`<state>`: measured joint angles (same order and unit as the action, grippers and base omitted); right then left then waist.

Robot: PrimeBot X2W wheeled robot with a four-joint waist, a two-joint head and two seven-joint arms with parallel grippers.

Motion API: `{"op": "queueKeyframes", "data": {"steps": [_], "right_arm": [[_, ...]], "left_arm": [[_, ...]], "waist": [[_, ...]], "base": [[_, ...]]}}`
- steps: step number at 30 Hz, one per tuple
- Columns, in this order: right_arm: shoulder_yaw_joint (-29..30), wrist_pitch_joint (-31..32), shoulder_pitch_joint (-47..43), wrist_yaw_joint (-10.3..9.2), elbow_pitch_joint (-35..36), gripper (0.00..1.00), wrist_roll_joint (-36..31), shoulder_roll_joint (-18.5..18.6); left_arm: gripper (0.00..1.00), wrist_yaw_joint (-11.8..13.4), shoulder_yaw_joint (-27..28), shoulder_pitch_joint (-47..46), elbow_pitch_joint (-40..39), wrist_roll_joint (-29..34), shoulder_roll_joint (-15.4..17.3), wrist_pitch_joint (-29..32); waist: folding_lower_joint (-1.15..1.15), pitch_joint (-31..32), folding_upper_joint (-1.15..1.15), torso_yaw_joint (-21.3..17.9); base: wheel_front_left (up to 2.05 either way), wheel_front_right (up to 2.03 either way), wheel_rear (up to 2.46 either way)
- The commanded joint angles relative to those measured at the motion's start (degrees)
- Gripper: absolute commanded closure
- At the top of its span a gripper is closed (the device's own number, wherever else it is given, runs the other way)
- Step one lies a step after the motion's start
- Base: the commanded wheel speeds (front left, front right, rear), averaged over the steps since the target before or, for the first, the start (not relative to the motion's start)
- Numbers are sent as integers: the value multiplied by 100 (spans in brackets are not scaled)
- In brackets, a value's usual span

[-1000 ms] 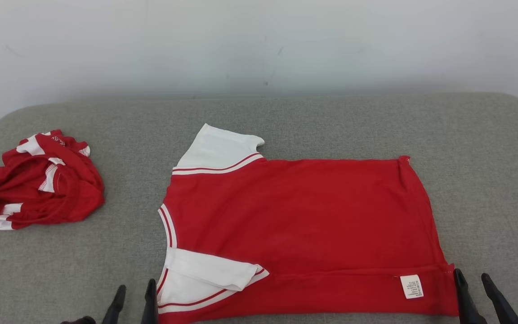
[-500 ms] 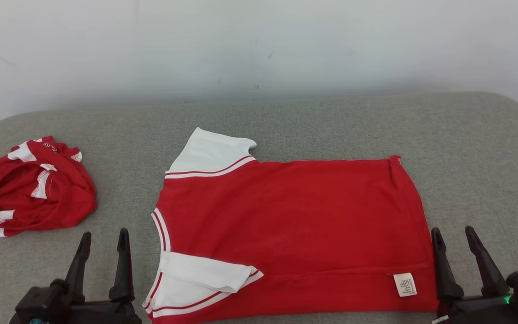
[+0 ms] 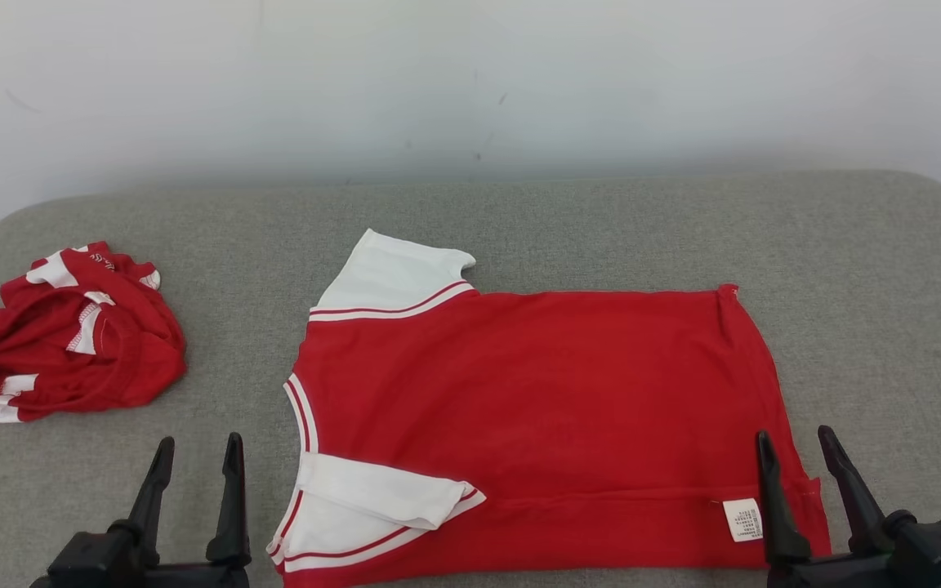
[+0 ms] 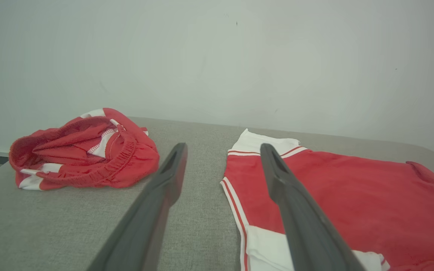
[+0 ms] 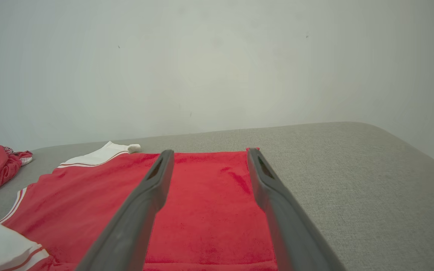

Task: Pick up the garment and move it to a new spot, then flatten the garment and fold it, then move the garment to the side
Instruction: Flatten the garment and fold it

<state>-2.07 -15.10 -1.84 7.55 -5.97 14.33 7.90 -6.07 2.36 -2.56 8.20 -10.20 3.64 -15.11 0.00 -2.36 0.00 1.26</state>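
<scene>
Logging outward from the near edge of the grey cushion (image 3: 601, 220).

Finds left gripper (image 3: 198, 441) at that near edge, in the cushion's left half: released, empty, over bare cushion. Places it just beside the collar end of the red shirt (image 3: 536, 392), not touching; shirt lies to its right.

Finds right gripper (image 3: 793, 434) at the same near edge, in the cushion's right half: also released, holding nothing. Straddles the shirt's near hem corner, with one finger over cloth next to the care label (image 3: 742, 520) and the other just off the hem.

Records shirt flat across the cushion's middle, long axis along the cushion's length, collar toward the cushion's left end, hem toward its right end. Shows near long side turned up into a strip, label exposed, with near sleeve (image 3: 372, 490) folded inward. Shows far sleeve (image 3: 393, 278) spread toward the cushion's back edge.

Notes crumpled red garment (image 3: 70, 335) at the cushion's left end, well apart from the shirt.

Judges fold as partway. Expects the next grasp to need the two near corners, one per arm; right arm on its corner, left arm short of its own, needing a shift toward the cushion's middle.
</scene>
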Motion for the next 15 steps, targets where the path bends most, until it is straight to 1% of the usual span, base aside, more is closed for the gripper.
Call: {"op": "queueKeyframes", "data": {"steps": [1, 9, 13, 15], "right_arm": [[18, -5, -82, -14, -38, 0, -42, -43], [22, -6, -103, -14, -173, 0, -159, -26], [79, -5, 50, -14, -246, 0, -104, 38], [92, -6, 181, -14, -354, 0, -80, 114]], "left_arm": [[0, -18, 32, 105, 36, 24, -22, -4], [0, -88, 158, 210, 190, 68, -51, -5], [0, -104, 107, -20, 258, 128, -60, -5], [0, -121, 101, -248, 294, 156, 7, -5]], "waist": [[0, -17, 0, 25], [0, -78, 0, 63], [0, -179, 0, 78], [0, -257, 0, 65]], "base": [[0, 0, 0], [0, 0, 0], [0, 0, 0], [0, 0, 0]]}}
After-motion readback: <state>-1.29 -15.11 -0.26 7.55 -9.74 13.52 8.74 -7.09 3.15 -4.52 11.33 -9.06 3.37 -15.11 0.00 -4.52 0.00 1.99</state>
